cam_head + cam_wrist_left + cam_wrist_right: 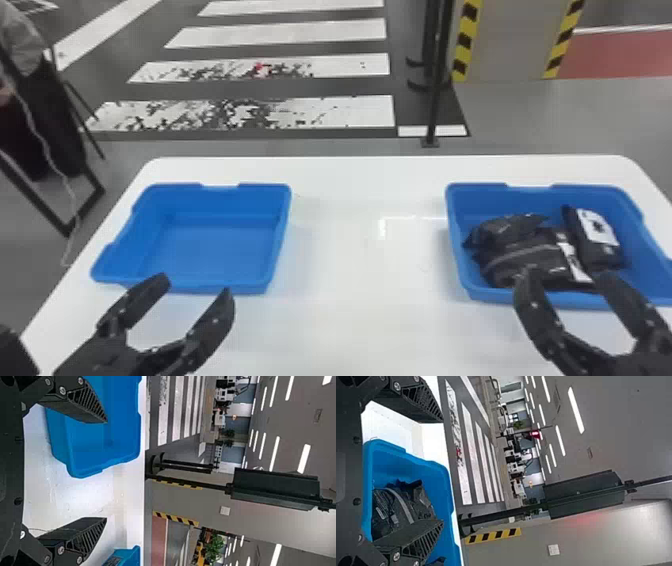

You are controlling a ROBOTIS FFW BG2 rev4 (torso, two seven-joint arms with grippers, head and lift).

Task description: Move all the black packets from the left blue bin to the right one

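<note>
The left gripper [197, 285] stands open at the near edge of the left blue bin [220, 242], which holds nothing. Several black packets [530, 255] lie piled in the right blue bin [455, 240], some with white labels. Over that bin's near rim the right gripper [567, 275] is open, nothing between its fingers. In the left wrist view the left gripper [106, 470] has its fingers wide apart, with the left bin [95, 447] beyond one of them. The right wrist view has the right gripper [443, 471] with packets [399, 506] in the right bin [445, 479] near one finger.
Both bins stand on a white table [360, 270], with a wide stretch of tabletop between them. Behind the table rises a black pole [435, 95] on the floor. A dark frame [82, 210] stands off the table's left side.
</note>
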